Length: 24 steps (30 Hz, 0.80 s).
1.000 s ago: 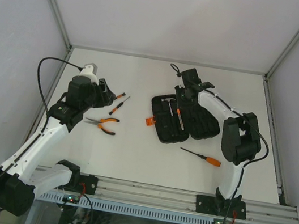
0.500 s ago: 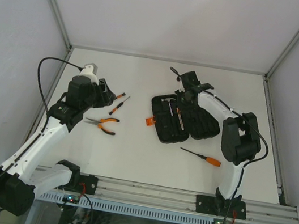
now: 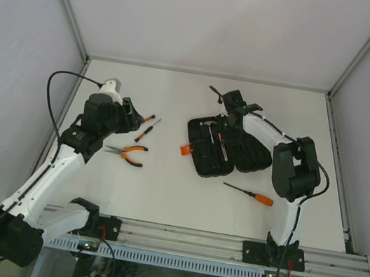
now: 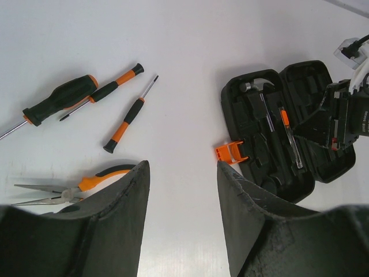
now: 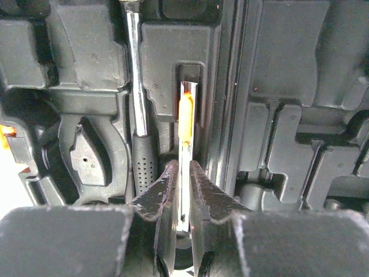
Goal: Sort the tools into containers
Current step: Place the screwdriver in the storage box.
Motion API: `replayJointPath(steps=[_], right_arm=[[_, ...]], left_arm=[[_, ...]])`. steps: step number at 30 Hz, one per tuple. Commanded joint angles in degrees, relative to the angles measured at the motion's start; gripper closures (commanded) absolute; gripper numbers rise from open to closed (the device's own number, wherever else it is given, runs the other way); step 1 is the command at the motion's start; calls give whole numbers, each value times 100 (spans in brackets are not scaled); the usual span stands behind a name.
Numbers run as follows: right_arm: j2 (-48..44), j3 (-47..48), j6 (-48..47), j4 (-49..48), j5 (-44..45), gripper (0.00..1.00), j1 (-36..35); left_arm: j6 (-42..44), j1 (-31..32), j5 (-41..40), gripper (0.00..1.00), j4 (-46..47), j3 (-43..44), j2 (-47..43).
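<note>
Our right gripper [image 5: 182, 190] pinches a thin utility knife into its slot of the case [image 5: 277, 86] at centre frame, our left gripper [image 4: 180, 213] hangs open and empty, and next we judge it wants releasing and lifting clear.

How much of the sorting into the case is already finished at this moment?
Done: the hammer lies in its slot in the case. In hand: the right gripper pinches a thin utility knife at a slot. Remaining: the pliers and four screwdrivers on the table; the left gripper is open, empty.
</note>
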<state>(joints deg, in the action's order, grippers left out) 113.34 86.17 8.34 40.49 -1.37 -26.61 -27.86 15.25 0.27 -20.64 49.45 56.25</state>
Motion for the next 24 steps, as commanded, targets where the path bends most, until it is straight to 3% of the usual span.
replayJointPath(steps=[1, 24], right_arm=[[71, 49, -43, 17, 65, 90, -9], [271, 55, -120, 110, 268, 95, -38]], left_arm=[[-45, -31, 69, 46, 253, -147, -13], [-42, -39, 89, 46, 262, -155, 6]])
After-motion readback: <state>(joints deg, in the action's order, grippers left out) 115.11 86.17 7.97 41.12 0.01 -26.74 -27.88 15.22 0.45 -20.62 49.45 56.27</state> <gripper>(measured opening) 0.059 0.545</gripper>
